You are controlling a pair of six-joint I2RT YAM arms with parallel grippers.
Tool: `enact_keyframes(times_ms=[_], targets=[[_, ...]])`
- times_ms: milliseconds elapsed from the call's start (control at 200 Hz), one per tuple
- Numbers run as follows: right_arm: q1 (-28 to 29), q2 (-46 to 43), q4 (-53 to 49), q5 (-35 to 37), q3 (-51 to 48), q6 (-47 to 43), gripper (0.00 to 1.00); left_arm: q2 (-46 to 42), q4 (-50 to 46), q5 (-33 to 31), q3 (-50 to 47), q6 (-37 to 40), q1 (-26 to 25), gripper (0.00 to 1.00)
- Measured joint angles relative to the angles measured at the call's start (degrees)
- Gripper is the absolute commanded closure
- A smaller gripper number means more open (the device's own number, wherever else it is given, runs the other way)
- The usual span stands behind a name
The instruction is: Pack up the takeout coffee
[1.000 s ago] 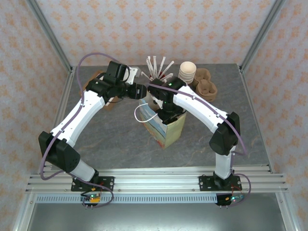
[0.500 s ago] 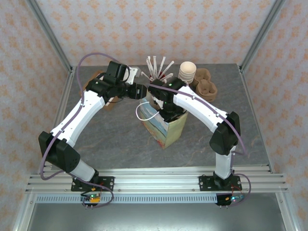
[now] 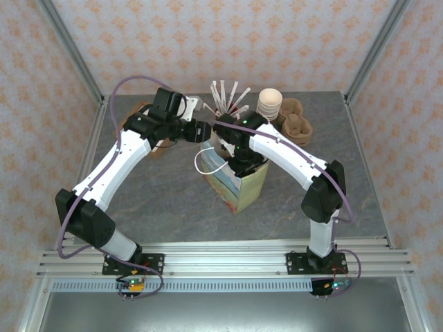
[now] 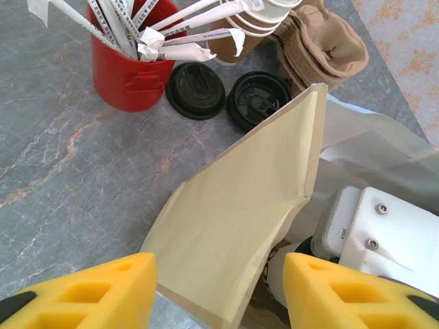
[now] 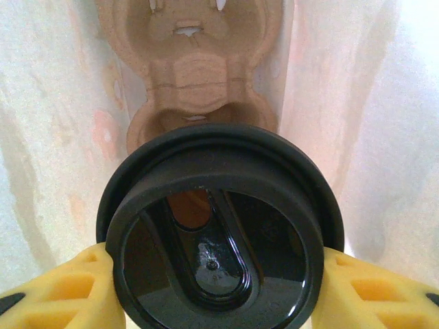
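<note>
Takeout coffee [image 5: 216,233]: black lid fills lower centre of R wrist view, cup body hidden under it. Right gripper [image 5: 216,291] pinches it, yellow fingers [image 5: 62,291] pressed on lid rim both sides. Cup hangs inside paper bag [image 5: 48,137], pale walls at frame left and right. Brown pulp cup carrier [image 5: 188,75] on bag floor, top centre, beneath cup. Can't tell if cup touches carrier.

L wrist view: left gripper [image 4: 219,291] jaws spread, fingers [image 4: 96,291] at bottom corners, bag's tan flap between them; contact w/ flap can't tell. Upper frame, on grey table [image 4: 62,157]: red cup [image 4: 134,75] w/ straws [image 4: 185,51], two loose black lids [image 4: 195,90] just beside it, stacked cream cups [image 4: 267,17], carrier stack [image 4: 322,51] upper right.

Top view: both wrists meet over bag, frame centre.
</note>
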Motion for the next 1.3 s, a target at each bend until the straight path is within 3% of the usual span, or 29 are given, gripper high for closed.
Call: enact_keyframes(times_ms=[1296], targets=[[0.0,-0.6,2.8,-0.9,-3.7,0.0,0.57,0.0,0.0,0.0,-0.1,0.0,0.0,0.48]])
